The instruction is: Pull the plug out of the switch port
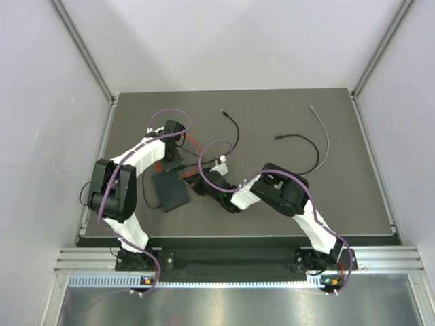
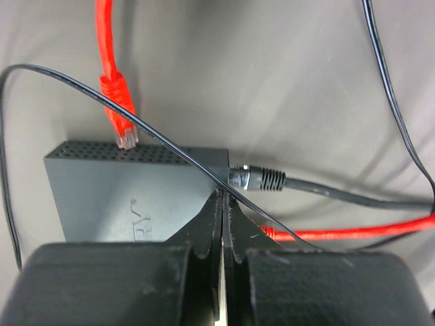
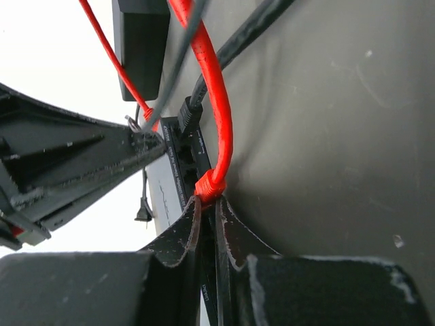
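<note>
The switch [image 1: 170, 191], a flat dark grey-black box (vent holes along one thin edge), lies flat, top up. The red plug [image 3: 211, 185] sits at its socket edge; whether fully seated is unclear.

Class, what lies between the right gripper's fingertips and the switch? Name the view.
The red plug, its boot pinched by the right gripper, its nose at the port face of the switch; right wrist view.

Switch [image 2: 122, 197]: matt dark grey casing, one edge finely perforated. Red cable [image 2: 103, 41] and red plug [image 3: 209, 185]: smooth, slightly glossy plastic. Black cable [image 2: 340, 193]: matt jacket, ribbed rubbery boot, bright metal collar. Left gripper's fingers [image 2: 204, 227]: rough, scuffed black plastic. Table [image 2: 285, 88]: matt grey.
</note>
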